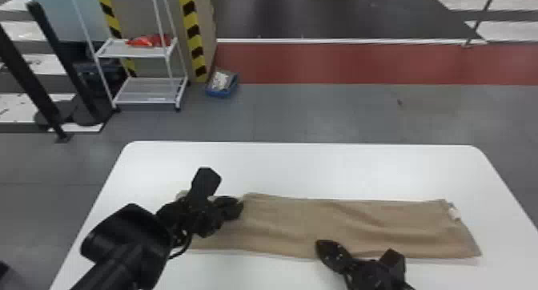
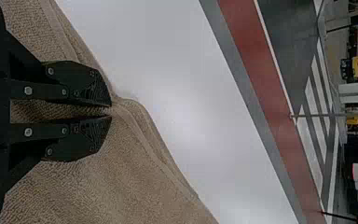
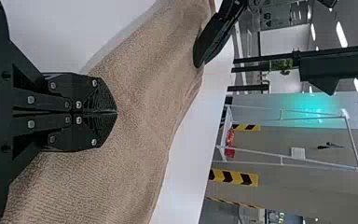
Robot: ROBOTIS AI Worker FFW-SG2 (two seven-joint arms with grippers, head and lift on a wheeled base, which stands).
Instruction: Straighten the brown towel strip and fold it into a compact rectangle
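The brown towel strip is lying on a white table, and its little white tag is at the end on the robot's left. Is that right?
Not quite: the small white tag is at the robot's right end, as the head view shows. The long brown cloth strip does lie on a white table.

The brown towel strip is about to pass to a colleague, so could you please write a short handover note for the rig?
Left gripper: shut on the towel's far edge, toward its left end.
Right gripper: shut, at the near edge; I can't tell whether it pinches cloth.
Brown towel strip: stretched left to right on the white table, white tag at its right end.
Done: spread out lengthwise.
Left: smooth the creases, then fold into a compact rectangle.
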